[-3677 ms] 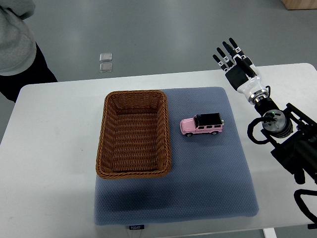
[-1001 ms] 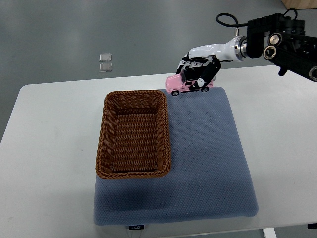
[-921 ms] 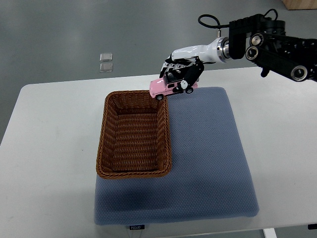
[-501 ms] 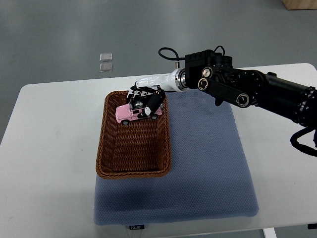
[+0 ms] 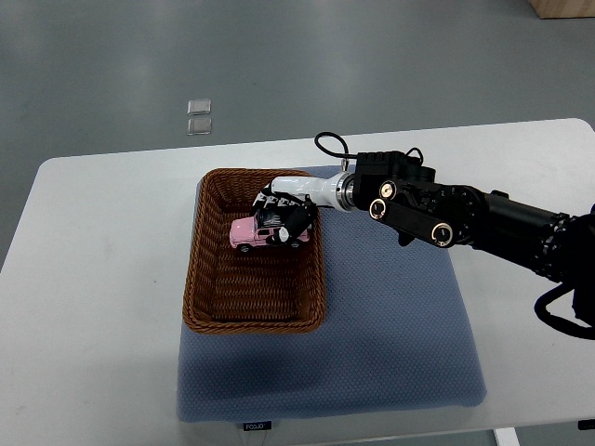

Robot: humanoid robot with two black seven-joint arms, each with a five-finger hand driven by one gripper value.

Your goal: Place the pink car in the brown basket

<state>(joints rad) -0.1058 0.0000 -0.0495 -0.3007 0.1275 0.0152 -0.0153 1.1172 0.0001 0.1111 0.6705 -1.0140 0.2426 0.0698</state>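
The pink toy car with a black roof is inside the brown wicker basket, near its far right side. My right hand reaches in over the basket's right rim and its fingers are curled on the car's roof and rear. The car sits low in the basket; I cannot tell if it rests on the bottom. The right arm stretches in from the right edge. The left arm is out of view.
The basket stands on the left part of a blue-grey mat on a white table. Two small clear squares lie on the floor beyond the table.
My right hand has carried the car from the mat right of the basket over the rim and down into the basket. In the last half second it sank lower and slightly nearer.
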